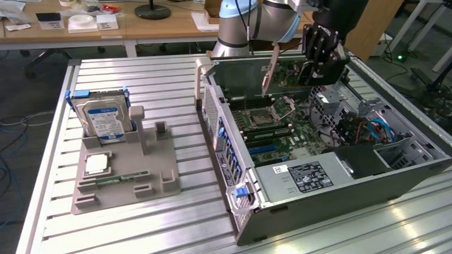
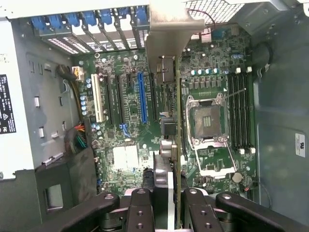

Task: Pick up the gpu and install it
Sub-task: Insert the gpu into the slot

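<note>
My gripper (image 1: 316, 79) hangs over the open computer case (image 1: 240, 211), shut on the gpu (image 1: 282, 71). The card hangs upright above the motherboard (image 1: 272, 124), with its pale metal bracket on the side toward the exterior view's left. In the wrist view the gpu (image 2: 178, 140) is edge-on between my gripper's (image 2: 169, 205) black fingers (image 2: 140, 210), and its silver bracket (image 2: 169, 34) points at the case's rear slot openings. It hovers between the long blue expansion slot (image 2: 141, 96) and the bare CPU socket (image 2: 207, 123), clear of the board.
A grey parts fixture (image 1: 152, 159) on the slatted table, at the exterior view's left, holds a silver hard drive (image 1: 104, 119), a memory stick (image 1: 120, 179) and a square chip (image 1: 97, 164). Inside the case are a power supply (image 1: 304, 177), blue cables (image 1: 374, 129) and drive bays.
</note>
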`<state>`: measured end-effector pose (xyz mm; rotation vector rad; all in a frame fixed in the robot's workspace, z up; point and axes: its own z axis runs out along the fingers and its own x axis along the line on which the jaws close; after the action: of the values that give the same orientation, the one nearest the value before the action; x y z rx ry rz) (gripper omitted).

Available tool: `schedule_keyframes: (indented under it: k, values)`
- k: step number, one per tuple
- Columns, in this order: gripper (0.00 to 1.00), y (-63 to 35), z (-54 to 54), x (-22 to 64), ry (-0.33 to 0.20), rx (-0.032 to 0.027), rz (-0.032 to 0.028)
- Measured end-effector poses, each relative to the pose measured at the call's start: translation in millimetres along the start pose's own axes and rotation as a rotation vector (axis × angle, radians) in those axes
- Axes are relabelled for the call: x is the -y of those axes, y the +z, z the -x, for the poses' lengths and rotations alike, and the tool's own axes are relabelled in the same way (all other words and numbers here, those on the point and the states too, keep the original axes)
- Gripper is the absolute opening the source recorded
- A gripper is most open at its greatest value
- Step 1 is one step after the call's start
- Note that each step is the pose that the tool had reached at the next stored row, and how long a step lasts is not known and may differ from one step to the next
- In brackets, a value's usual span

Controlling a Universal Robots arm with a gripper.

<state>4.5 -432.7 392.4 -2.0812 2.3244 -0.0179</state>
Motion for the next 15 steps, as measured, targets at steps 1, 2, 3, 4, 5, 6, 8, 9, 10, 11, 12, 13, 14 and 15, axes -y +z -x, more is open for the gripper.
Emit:
schedule_keyframes:
  k: [1,2,3,4,5,6,8,9,10,11,12,13,14,15]
  values:
    - [0.28,0.0,0.0,-0.2,0.0,0.0,-0.0001]
    - [0.28,0.0,0.0,-0.2,0.0,0.0001,-0.0001]
    - [0.28,0.0,0.0,-0.2,0.0,0.0,0.0]
    - [0.28,0.1,0.0,-0.2,0.0,0.0001,-0.0002]
    - [0.28,0.4,0.0,-0.2,0.0,0.0003,-0.0002]
    - [0.28,0.9,0.0,-0.2,-0.001,0.0011,-0.0002]
    - [0.28,2.0,-0.1,-0.2,-0.005,0.0165,0.0015]
    - [0.28,2.6,0.0,-0.3,-0.006,0.0263,0.0027]
    - [0.28,3.3,0.0,-0.3,-0.008,0.0345,0.0037]
    - [0.28,4.5,0.0,-0.4,-0.009,0.04,0.0042]
    - [0.28,5.9,0.0,-0.4,-0.013,0.0412,0.0044]
    - [0.28,7.6,-0.1,-0.5,-0.021,0.0413,0.0047]
    - [0.28,9.4,-0.1,-0.4,-0.034,0.0413,0.006]
    - [0.28,11.2,-0.1,-0.5,-0.047,0.0416,0.0071]
